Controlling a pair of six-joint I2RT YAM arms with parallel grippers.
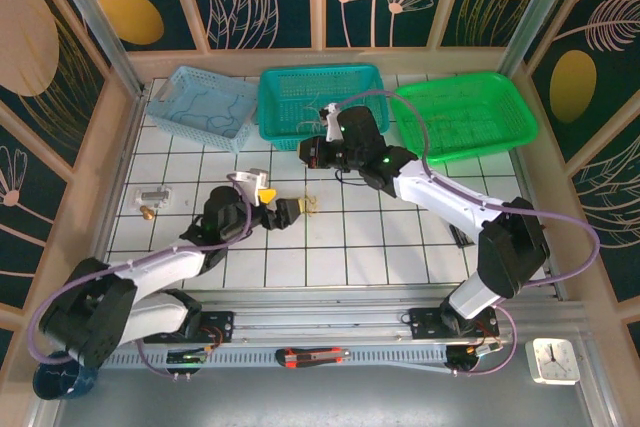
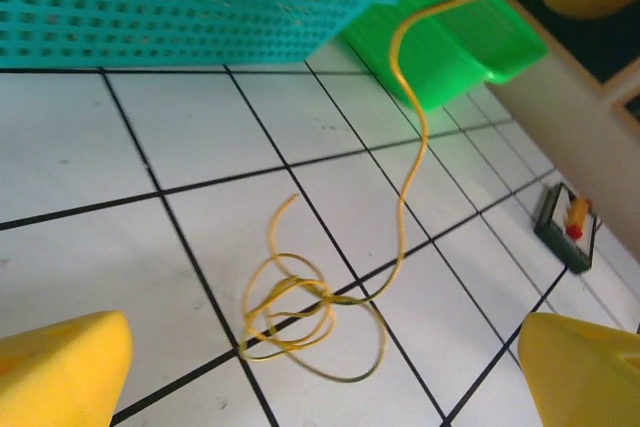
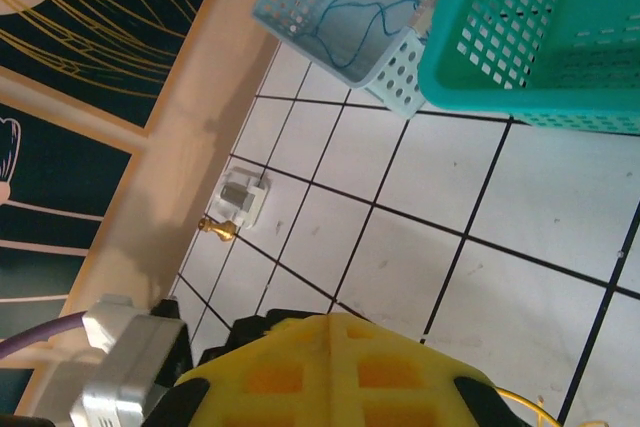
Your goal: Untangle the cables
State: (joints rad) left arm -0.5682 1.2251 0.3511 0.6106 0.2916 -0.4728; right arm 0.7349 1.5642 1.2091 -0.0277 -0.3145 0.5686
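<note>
My L hand (image 2: 320, 377) released wide, hovering by yel cable tangle (image 2: 322, 297) on surface (image 2: 80, 157); one strand rises off it. R hand (image 3: 335, 372) clenched.

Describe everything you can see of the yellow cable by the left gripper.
The yellow cable is one thin, flexible wire, plastic-coated by its look. Its lower part lies on the white tiled table as a small knot of overlapping loops, one free end curling out. From them a single strand rises off the table in a wavy line and leaves the left wrist view at top right, probably held by the shut right gripper. The open left gripper flanks the loops without touching.
</note>
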